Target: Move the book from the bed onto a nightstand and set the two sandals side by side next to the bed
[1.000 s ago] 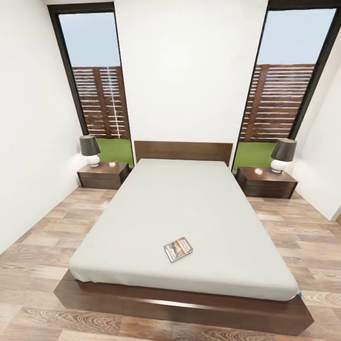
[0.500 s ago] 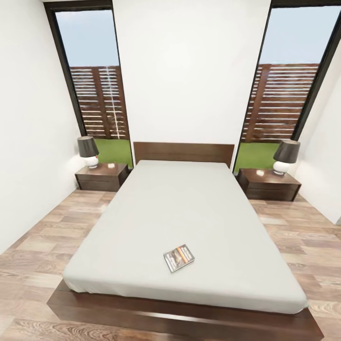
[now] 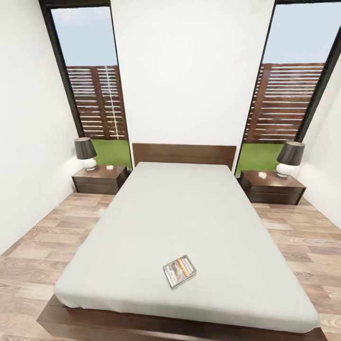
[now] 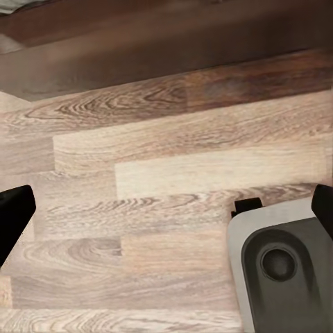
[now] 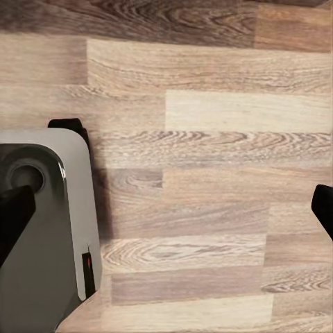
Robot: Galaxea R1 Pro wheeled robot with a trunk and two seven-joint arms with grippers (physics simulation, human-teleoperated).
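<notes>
The bedroom is seen from the foot of the bed [image 3: 184, 222] in the head view. White walls are flanked by two tall dark-framed windows [image 3: 90, 76], through which grass and a brown slatted fence are shown. The floor [image 3: 42, 246] is laid in wood planks of mixed pale and brown tones. The pale-grey mattress is carried on a dark brown frame, with a low flat headboard [image 3: 183, 154] set against the far wall.

The book [image 3: 179, 271] is found lying flat on the mattress, near the foot end and slightly tilted, well apart from both cabinets. A nightstand [image 3: 99, 179] is placed at each side of the headboard, the other [image 3: 272, 187] at the right, and a dark-shaded lamp [image 3: 85, 152] is borne on each.

In the wrist views, the left gripper [image 4: 170, 208] and the right gripper [image 5: 170, 208] are shown spread wide over bare planks, nothing being held between the fingertips. A grey part of the robot's base [image 4: 284, 267] is seen beside each.
</notes>
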